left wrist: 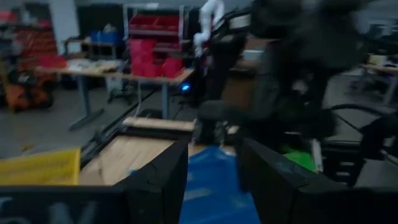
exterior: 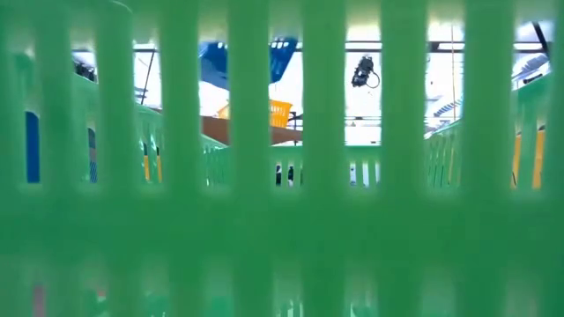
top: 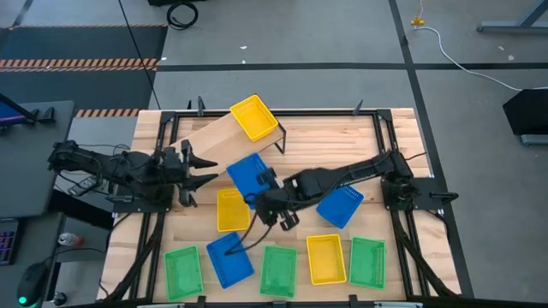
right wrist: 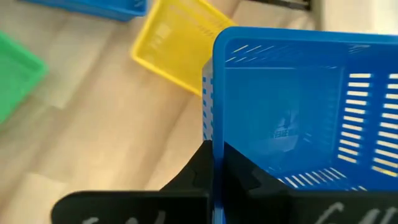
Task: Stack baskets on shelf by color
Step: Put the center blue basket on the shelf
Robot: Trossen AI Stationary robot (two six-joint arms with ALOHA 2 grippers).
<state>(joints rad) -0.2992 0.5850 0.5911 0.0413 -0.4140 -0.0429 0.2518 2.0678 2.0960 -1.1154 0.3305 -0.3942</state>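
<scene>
The shelf (top: 214,137) is a pale plank lying slantwise at the table's far side, with a yellow basket (top: 254,117) on its right end. My right gripper (top: 264,195) is at the table's middle, shut on a blue basket (top: 248,174) that hangs in the air near the shelf. My left gripper (top: 208,168) is open just left of that basket, touching nothing; its wrist view shows the blue basket (left wrist: 214,180) beyond the open fingers. Another yellow basket (top: 232,210) lies flat on the table under the held one. My right gripper (right wrist: 214,155) pinches one side wall (right wrist: 215,130) of the blue basket at its rim, one finger inside the tray and one outside. The basket is lifted clear of the table and tilted, its open side turned toward the wrist camera.
Along the near edge lie green baskets (top: 181,272) (top: 278,269) (top: 366,261), a blue basket (top: 229,257) and a yellow basket (top: 325,257). Another blue basket (top: 340,205) sits right of centre. A green basket wall (exterior: 264,220) fills the low view.
</scene>
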